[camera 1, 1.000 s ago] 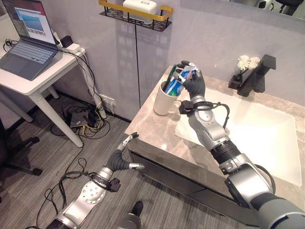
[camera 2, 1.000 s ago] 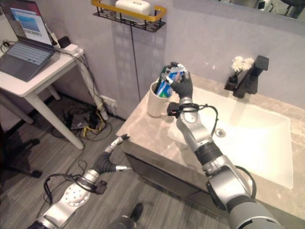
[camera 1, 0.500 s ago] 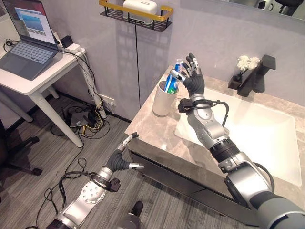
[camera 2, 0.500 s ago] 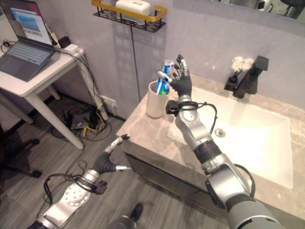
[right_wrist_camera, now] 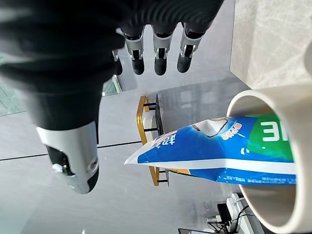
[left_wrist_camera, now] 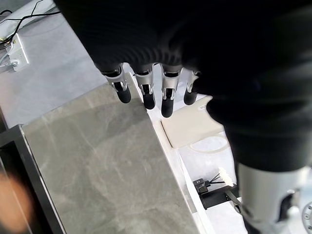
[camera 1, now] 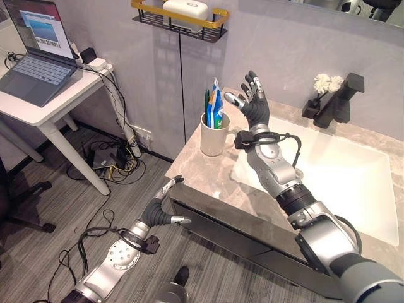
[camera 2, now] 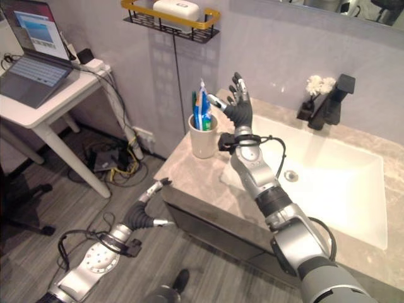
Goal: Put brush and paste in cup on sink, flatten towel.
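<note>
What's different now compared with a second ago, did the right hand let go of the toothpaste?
Yes. The right hand opened, released the toothpaste tube and drew back beside the cup; the tube now stands in it, next to the green toothbrush. The cup shifted slightly left. The left hand stayed low by the counter edge.

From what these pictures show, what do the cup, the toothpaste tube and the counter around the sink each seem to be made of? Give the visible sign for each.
Cup: probably glazed ceramic or plastic; cream, smooth, thick-walled, opaque.
Toothpaste tube: likely soft plastic laminate; glossy printed blue and green skin, flat crimped end.
Counter: looks like polished stone or a stone-look slab; grey-beige with pale veining and a soft sheen.
</note>
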### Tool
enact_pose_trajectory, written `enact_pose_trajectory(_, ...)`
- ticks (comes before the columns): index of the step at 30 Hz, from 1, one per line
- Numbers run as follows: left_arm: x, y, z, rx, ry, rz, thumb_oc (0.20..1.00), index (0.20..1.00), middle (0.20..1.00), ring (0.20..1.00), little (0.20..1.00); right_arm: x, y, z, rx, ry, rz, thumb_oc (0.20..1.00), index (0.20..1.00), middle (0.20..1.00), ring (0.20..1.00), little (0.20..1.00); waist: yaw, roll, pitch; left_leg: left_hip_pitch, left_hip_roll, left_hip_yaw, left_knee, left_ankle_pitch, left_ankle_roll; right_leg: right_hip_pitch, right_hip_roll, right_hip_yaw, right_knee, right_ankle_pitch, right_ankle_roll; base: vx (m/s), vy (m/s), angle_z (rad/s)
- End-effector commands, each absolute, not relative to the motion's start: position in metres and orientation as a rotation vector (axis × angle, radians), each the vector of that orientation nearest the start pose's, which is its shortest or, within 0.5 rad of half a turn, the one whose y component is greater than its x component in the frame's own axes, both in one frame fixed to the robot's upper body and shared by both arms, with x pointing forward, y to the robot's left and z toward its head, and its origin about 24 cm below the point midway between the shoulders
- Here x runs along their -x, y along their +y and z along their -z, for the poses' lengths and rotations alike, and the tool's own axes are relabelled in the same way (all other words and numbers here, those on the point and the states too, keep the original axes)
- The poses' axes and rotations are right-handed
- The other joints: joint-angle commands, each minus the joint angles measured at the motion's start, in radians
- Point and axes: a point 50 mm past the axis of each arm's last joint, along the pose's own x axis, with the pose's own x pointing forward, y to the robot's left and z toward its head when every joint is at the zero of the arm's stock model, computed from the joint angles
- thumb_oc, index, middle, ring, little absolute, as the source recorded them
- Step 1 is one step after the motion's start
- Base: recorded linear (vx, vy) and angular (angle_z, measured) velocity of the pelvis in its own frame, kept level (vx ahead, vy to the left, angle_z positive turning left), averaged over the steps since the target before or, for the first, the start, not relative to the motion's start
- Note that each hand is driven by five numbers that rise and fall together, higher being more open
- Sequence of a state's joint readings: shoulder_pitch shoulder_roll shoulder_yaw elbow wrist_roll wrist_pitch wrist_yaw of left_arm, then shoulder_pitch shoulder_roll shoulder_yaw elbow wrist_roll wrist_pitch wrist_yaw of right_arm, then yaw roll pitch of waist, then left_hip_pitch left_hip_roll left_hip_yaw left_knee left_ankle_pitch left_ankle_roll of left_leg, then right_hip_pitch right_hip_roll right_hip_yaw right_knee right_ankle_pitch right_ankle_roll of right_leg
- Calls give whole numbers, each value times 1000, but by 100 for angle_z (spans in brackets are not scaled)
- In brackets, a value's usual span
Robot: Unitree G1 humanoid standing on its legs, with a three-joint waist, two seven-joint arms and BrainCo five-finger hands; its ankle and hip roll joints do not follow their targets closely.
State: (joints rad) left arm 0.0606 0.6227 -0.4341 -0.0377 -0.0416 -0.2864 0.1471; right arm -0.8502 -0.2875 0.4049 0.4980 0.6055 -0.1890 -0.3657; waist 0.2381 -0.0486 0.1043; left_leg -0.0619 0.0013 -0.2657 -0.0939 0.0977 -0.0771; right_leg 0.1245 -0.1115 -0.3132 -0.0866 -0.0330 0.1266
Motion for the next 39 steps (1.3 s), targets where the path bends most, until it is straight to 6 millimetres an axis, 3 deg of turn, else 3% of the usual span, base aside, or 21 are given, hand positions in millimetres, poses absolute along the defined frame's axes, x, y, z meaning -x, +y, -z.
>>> enact_pose_trajectory(1,-205,184,-22,-500,0,347,1000,1000,1000,1000,1000,-377,-99,-229,-151,-495,-87,1000,1000,1000,1000,1000,-6,-57,-13,42,-38,28,14,-155,46,-36,-62,60,41,-48,17,0,0,0)
enact_pose_trajectory(6,-205,185,-21,-494,6,343,1000,1000,1000,1000,1000,-377,-99,-231,-157,-499,-85,1000,1000,1000,1000,1000,-7,-55,-14,43,-37,32,14,-154,46,-35,-62,60,40,-48,17,0,0,0)
enact_pose_trajectory(10,-208,185,-22,-502,-9,324,1000,1000,1000,1000,1000,-365,-105,-245,-224,-592,-65,1000,1000,1000,1000,1000,-10,-47,-15,45,-36,30,13,-155,46,-33,-62,60,43,-51,20,-16,-12,0)
enact_pose_trajectory(17,-210,190,-28,-515,-54,259,1000,1000,1000,1000,1000,-341,-136,-247,-208,-714,1,1000,1000,1000,1000,1000,-28,-23,-33,67,-28,48,15,-165,46,-19,-67,64,48,-58,21,0,0,0)
enact_pose_trajectory(25,-209,212,-43,-507,-114,77,1000,1000,1000,1000,1000,-318,-166,-220,-248,-705,67,1000,1000,1000,1000,1000,-61,10,-57,96,-21,76,17,-175,42,3,-66,71,46,-67,16,-20,-15,-8)
enact_pose_trajectory(26,-208,225,-54,-472,-159,-38,1000,1000,1000,1000,1000,-307,-183,-210,-230,-706,114,1000,1000,1000,1000,1000,-77,20,-63,107,-16,88,18,-179,39,10,-61,77,40,-70,11,-17,-24,-9)
enact_pose_trajectory(27,-207,229,-59,-467,-179,-75,1000,1000,1000,1000,1000,-304,-188,-206,-225,-701,128,1000,1000,1000,1000,1000,-82,22,-65,112,-15,92,18,-181,38,11,-59,80,40,-71,10,-8,-14,-7)
enact_pose_trajectory(29,-206,229,-59,-467,-177,-76,1000,1000,1000,1000,1000,-303,-188,-206,-226,-699,127,1000,1000,1000,1000,1000,-82,23,-66,113,-14,93,18,-182,38,12,-59,81,40,-71,10,-2,-2,-11)
enact_pose_trajectory(32,-203,242,-74,-398,-248,-228,1000,1000,1000,1000,1000,-289,-207,-189,-206,-670,181,1000,1000,1000,1000,1000,-108,30,-66,127,-9,109,22,-191,41,10,-54,105,44,-73,7,7,11,-18)
enact_pose_trajectory(37,-202,248,-91,-382,-324,-298,1000,1000,1000,1000,1000,-273,-221,-173,-179,-643,236,1000,1000,1000,1000,1000,-130,29,-68,142,-9,128,21,-203,48,11,-54,124,50,-73,12,25,43,-32)
enact_pose_trajectory(39,-204,253,-103,-393,-383,-346,1000,1000,1000,1000,1000,-261,-233,-160,-155,-617,297,1000,1000,1000,1000,1000,-161,26,-73,154,-16,138,23,-216,59,6,-68,142,72,-73,23,41,109,-22)
